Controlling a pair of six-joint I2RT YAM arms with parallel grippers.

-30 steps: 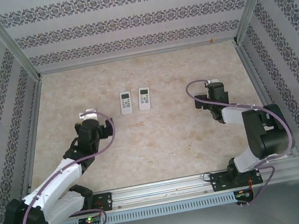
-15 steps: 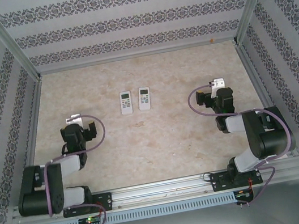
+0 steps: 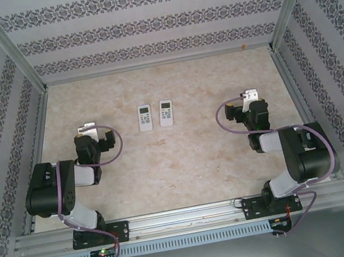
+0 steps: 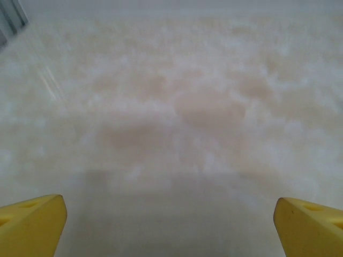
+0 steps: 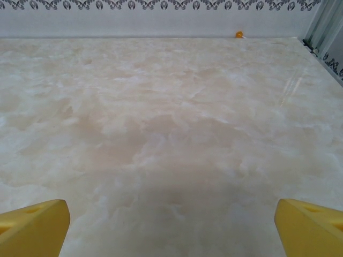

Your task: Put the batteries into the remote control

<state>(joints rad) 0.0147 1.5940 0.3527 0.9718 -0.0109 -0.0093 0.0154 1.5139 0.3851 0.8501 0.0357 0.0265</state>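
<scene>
Two white remote controls lie side by side, face up, at mid-table: one on the left (image 3: 145,118) and one on the right (image 3: 167,112). The batteries are out of view. My left gripper (image 3: 86,128) rests low at the left of the table, well left of the remotes. In the left wrist view its yellow fingertips (image 4: 32,225) stand wide apart over bare marble, so the left gripper (image 4: 171,227) is open and holds nothing. At the right side, well clear of the remotes, my right gripper (image 3: 249,96) is open too. The right gripper (image 5: 171,230) has nothing between its fingertips (image 5: 35,225).
The marble-patterned table (image 3: 184,159) is boxed in by patterned walls and metal posts. A tiny orange speck (image 3: 244,44) lies at the foot of the back wall on the right, also caught in the right wrist view as an orange speck (image 5: 239,35). Both arms are folded back over their bases.
The left arm has folded back toward its base, carrying its gripper left and slightly away from the remotes. The right arm rose a little a second ago and has stayed still since.
</scene>
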